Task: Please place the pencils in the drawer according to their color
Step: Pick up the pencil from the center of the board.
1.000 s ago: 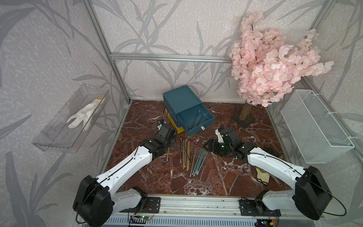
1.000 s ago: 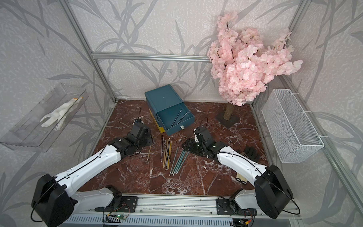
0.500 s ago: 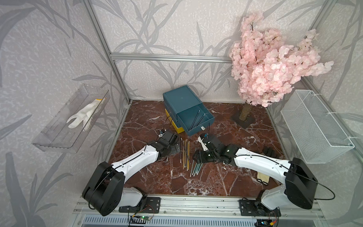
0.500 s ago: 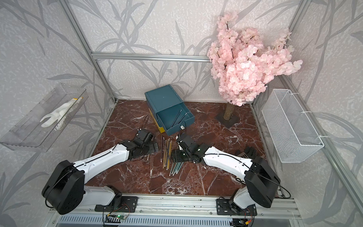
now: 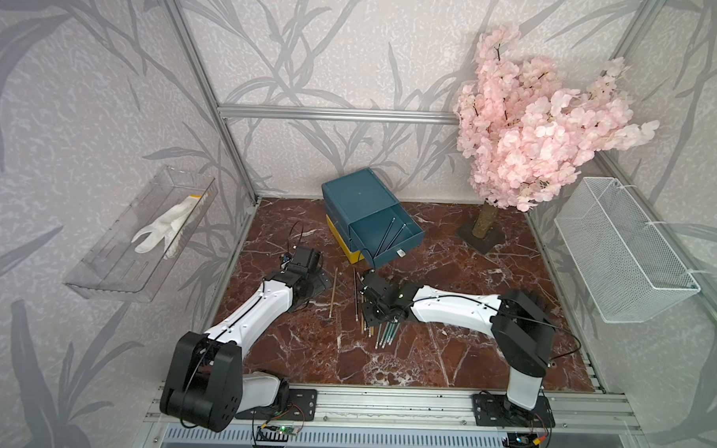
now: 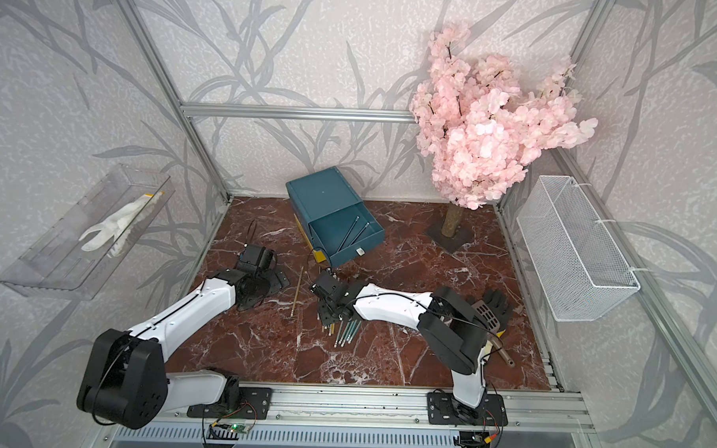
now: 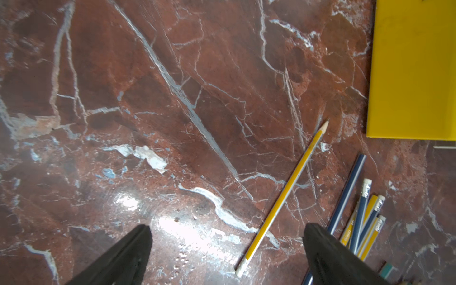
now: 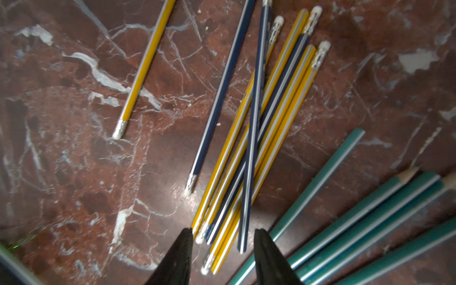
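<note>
The drawer (image 5: 362, 192) (image 6: 325, 191) stands at the back with its top teal tier pulled out, two dark pencils (image 5: 391, 234) lying in it; a yellow tier (image 7: 414, 69) shows beneath. My left gripper (image 7: 227, 226) (image 5: 320, 279) is open over the floor, one yellow pencil (image 7: 283, 195) (image 5: 333, 292) lying loose between its fingers. My right gripper (image 8: 223, 231) (image 5: 371, 313) hangs open, its fingers astride the near ends of a yellow and navy pile of pencils (image 8: 259, 123). Teal pencils (image 8: 370, 202) (image 5: 388, 335) fan out beside it. A lone navy pencil (image 8: 219, 98) lies apart.
A pink blossom tree (image 5: 528, 132) stands at the back right. A white mesh basket (image 5: 622, 250) hangs on the right wall, a clear tray (image 5: 143, 234) with a white glove on the left wall. Dark objects (image 6: 493, 307) lie behind the right arm.
My left gripper has opened wide and drawn back a little to the left of the pile. My right gripper has moved left over the pile and its jaws have narrowed.
</note>
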Robot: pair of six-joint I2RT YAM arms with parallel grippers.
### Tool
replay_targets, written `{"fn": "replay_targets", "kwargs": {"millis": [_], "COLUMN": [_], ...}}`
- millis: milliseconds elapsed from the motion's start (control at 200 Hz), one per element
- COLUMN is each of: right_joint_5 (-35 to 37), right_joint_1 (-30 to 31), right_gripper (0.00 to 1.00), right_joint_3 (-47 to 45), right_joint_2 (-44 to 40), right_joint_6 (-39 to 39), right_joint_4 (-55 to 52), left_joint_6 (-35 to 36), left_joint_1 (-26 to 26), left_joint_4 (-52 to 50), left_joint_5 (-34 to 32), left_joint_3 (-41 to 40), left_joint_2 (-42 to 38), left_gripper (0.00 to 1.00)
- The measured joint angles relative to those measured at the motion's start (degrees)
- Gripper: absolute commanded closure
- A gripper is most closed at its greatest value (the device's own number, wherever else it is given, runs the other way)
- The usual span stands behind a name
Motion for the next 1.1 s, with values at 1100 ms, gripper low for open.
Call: {"fn": "replay_targets", "kwargs": {"millis": [1100], "right_joint_5": [-0.44], "right_joint_1": [-1.66], "right_gripper": [1.00], "right_joint_3": [6.23], "right_joint_2": [7.32], "right_joint_6": [-1.03], "right_joint_4": [-5.22], "left_joint_6": [1.01], "left_joint_1": [1.29], "left_joint_4": [1.92], "left_joint_5": [6.82], "left_joint_3": [-0.13], "left_joint_2": [1.88], "left_gripper": [0.00]}}
